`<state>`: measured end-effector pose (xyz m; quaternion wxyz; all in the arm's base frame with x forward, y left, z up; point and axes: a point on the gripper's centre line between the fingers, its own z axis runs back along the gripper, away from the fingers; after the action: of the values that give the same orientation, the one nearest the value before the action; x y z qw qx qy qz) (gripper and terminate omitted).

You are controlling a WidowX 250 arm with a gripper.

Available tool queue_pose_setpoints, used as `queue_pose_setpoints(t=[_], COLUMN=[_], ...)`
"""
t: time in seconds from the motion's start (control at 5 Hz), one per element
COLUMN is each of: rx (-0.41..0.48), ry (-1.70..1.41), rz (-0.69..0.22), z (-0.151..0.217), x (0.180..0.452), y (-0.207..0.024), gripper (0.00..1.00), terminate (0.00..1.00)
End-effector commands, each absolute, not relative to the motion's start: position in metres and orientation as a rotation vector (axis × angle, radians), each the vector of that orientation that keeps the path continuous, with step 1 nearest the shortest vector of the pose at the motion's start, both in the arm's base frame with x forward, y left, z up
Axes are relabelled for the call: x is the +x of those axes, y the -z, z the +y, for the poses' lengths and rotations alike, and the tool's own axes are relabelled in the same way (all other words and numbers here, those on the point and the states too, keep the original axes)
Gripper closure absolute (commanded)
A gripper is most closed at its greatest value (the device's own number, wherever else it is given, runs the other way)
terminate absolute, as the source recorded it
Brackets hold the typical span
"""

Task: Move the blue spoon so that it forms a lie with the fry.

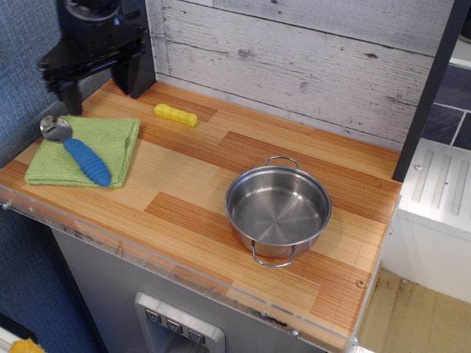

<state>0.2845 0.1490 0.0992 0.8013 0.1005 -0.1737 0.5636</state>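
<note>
The blue spoon (79,153) lies on a green cloth (85,151) at the left of the wooden counter, its metal bowl at the far left and its blue handle pointing toward the front right. The yellow fry (175,114) lies on the counter near the back wall, to the right of the cloth. My black gripper (96,81) hangs open and empty above the back left corner, over the far edge of the cloth and above the spoon's bowl.
A steel pot (278,209) with two loop handles stands at the counter's middle right. A dark post (140,51) stands at the back left, a white plank wall (309,44) runs behind, and a blue wall (37,44) closes the left side.
</note>
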Motion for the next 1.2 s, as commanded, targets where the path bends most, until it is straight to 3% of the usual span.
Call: queue_pose_setpoints(t=[0.0, 0.4, 1.0], rx=[0.261, 0.254, 0.271], ry=[-1.223, -1.237, -1.207], rz=[-0.393, -0.339, -0.311], z=[0.165, 0.169, 0.175], x=[0.258, 0.26, 0.273], y=[-0.095, -0.058, -0.035], gripper=[0.0, 0.0, 0.0], terminate=[0.0, 0.0, 0.0])
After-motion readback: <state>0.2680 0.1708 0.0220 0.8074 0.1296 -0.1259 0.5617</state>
